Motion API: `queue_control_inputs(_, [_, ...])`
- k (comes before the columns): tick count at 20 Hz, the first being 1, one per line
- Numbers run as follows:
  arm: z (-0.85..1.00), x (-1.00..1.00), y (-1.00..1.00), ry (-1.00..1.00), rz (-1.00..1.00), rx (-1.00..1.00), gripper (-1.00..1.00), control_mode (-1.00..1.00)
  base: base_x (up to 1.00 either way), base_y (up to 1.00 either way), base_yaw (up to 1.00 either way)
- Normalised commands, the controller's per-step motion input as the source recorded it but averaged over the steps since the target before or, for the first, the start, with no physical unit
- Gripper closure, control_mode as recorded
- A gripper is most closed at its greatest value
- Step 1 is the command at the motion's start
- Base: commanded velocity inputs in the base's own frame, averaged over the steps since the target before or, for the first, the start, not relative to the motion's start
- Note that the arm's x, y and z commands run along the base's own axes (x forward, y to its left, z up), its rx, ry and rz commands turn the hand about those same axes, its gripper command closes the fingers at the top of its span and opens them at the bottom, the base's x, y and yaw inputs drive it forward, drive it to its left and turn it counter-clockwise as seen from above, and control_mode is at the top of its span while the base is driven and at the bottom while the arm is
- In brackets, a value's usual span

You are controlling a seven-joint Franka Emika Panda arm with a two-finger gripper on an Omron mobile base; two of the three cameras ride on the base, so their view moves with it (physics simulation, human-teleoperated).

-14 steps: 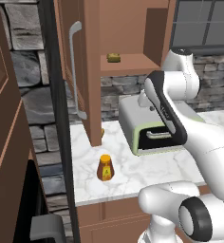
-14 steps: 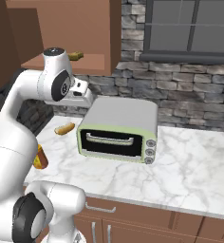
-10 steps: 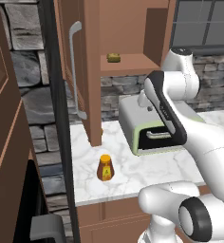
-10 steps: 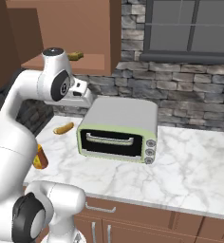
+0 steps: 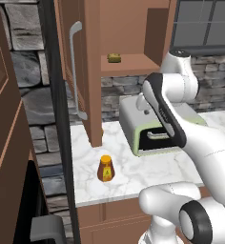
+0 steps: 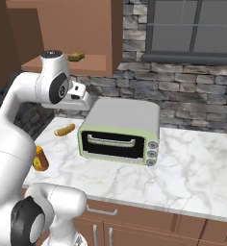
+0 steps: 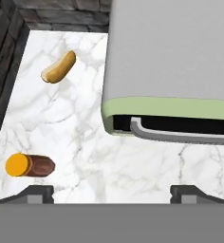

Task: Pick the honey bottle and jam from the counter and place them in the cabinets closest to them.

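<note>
A: What blocks the worktop?
B: The toaster oven takes its middle, close to the stone back wall.
A: And on the left?
B: Bare marble lies between the honey bottle and the oven front; a bread roll sits behind. The open cabinet door hangs above the bottle. The shelf carries one small lump.
</note>
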Motion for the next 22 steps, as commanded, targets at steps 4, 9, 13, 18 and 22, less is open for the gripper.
queue_control_inputs(4, [-0.15,-0.22,0.00,0.00,0.02,0.01,-1.00,-1.00,0.00,0.00,0.00])
queue_control_inputs(9, [-0.20,-0.18,0.04,0.00,0.03,0.00,-1.00,-1.00,0.00,0.00,0.00])
queue_control_inputs(13, [-0.27,-0.11,0.16,0.00,0.04,0.00,-1.00,-1.00,0.00,0.00,0.00])
queue_control_inputs(18, [-0.28,-0.03,0.22,0.00,0.05,0.00,-1.00,-1.00,0.00,0.00,0.00])
queue_control_inputs(22, [-0.26,0.00,0.24,0.01,0.05,0.00,-1.00,-1.00,0.00,0.00,0.00])
